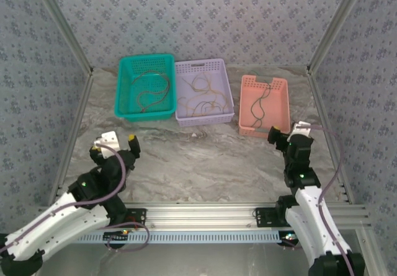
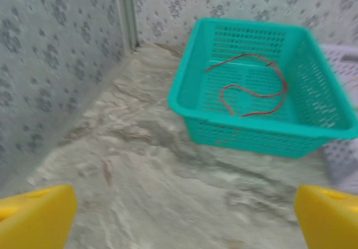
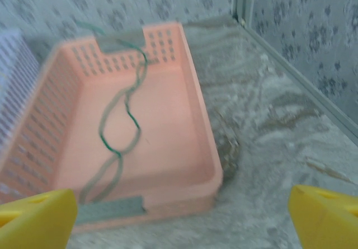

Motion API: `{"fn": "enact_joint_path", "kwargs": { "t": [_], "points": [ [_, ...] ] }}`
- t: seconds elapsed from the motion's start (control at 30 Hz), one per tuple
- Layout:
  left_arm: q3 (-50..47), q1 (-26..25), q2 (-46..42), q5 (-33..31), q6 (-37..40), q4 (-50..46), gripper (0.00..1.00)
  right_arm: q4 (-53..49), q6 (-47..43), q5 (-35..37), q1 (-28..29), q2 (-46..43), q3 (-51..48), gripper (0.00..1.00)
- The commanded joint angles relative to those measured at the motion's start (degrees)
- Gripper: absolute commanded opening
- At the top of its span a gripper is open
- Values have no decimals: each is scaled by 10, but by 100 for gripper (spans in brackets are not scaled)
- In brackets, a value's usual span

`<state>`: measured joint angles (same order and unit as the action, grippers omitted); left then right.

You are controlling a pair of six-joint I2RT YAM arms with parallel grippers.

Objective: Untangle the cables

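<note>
**Both grippers wide open and empty, cables lying in three baskets**

The marble-patterned table [image 1: 205, 158] carries three baskets in a row along its far side, ahead of both grippers. The teal basket [image 1: 119, 87] sits ahead of the left gripper [image 1: 121, 139] and a little to its right. The lilac basket [image 1: 205, 118] stands just beside the teal one, between the two grippers' lines of reach. The pink basket [image 1: 283, 105] lies close ahead of the right gripper [image 1: 287, 131], slightly to its left.

Each gripper hangs over bare tabletop with its jaws spread as far as they go. The yellow fingers [image 2: 33, 215] of the left and those of the right [image 3: 324, 215] grip nothing.

A red cable [image 2: 263, 95] loops loosely on the teal basket's floor. A green cable [image 3: 118, 155] snakes down the pink basket and crosses itself more than once. Thin strands [image 1: 208, 105] lie in the lilac basket, possibly yellow or orange; they are too fine to be sure.
</note>
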<state>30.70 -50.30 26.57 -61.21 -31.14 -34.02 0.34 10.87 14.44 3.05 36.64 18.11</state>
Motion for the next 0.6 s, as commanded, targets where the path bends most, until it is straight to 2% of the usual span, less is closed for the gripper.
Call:
{"fn": "enact_joint_path", "kwargs": {
  "t": [0.0, 0.07, 0.13, 0.2, 0.23, 0.3, 0.4, 0.47, 0.57],
  "points": [
    [-60, 68, -7, -37, 157, 168, 99, 110, -56, 12, -13, 55, -3, 99],
    [-70, 136, 12, 16, 178, 193, 99, 163, -51, 0, -16, 105, -15, 99],
    [-92, 205, 35, 107, 195, 251, 99, 226, -48, 2, -17, 159, -27, 99],
    [-130, 292, 44, 228, 189, 343, 99, 282, -49, -3, -21, 226, -30, 99],
    [-151, 322, 47, 249, 175, 392, 99, 307, -55, -8, -22, 256, -30, 99],
    [-199, 382, 73, 322, 219, 521, 99, 350, -66, -28, -25, 311, -21, 99],
    [-187, 448, 166, 385, 277, 571, 99, 427, -84, -44, -34, 365, -15, 99],
    [-184, 486, 234, 437, 276, 624, 99, 451, -100, -53, -40, 395, -4, 99],
    [-174, 496, 338, 452, 253, 715, 99, 509, -83, -81, -62, 466, -4, 99]
  ]
}}
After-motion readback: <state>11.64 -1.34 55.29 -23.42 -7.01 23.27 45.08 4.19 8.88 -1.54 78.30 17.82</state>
